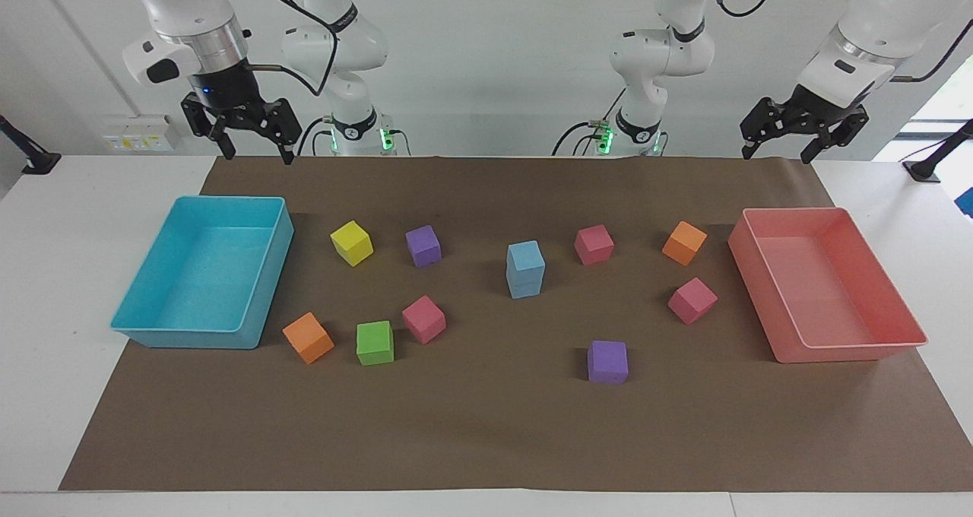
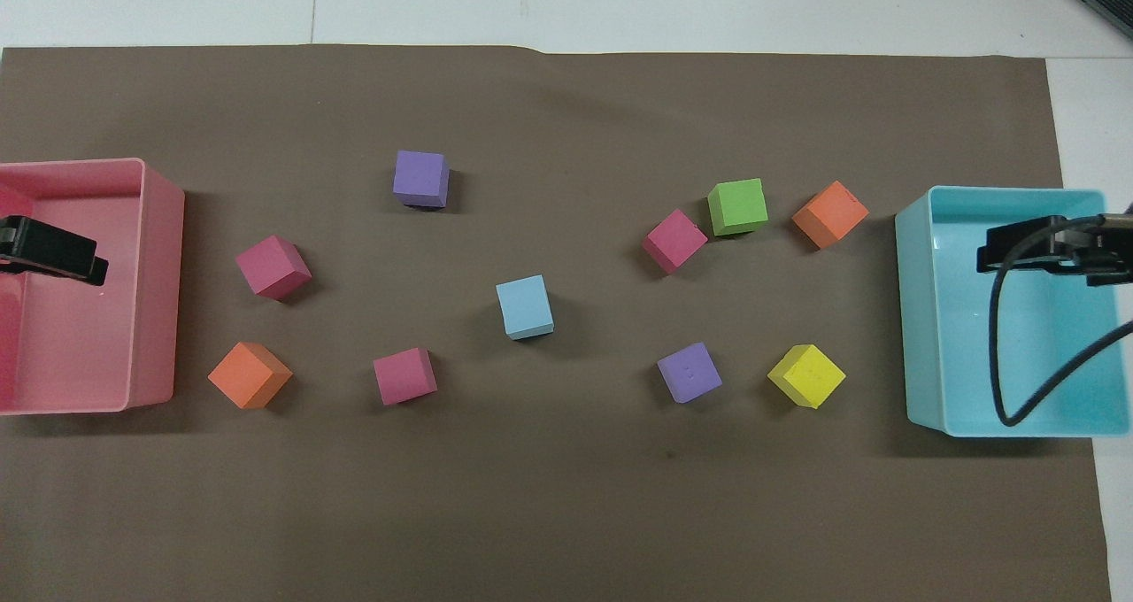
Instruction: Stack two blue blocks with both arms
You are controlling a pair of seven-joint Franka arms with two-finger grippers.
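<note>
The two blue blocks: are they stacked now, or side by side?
Stacked. In the facing view the upper blue block sits squarely on the lower blue block; from overhead only one blue top shows. Neither gripper touches them.

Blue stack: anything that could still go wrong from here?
1. The upper blue block sits squarely on the lower blue block, but a nudge might topple it.
2. The nearest pink block lies about a block's width from the stack, so a reach for it could clip the stack.
Both right gripper and left gripper hang empty, well clear.
</note>
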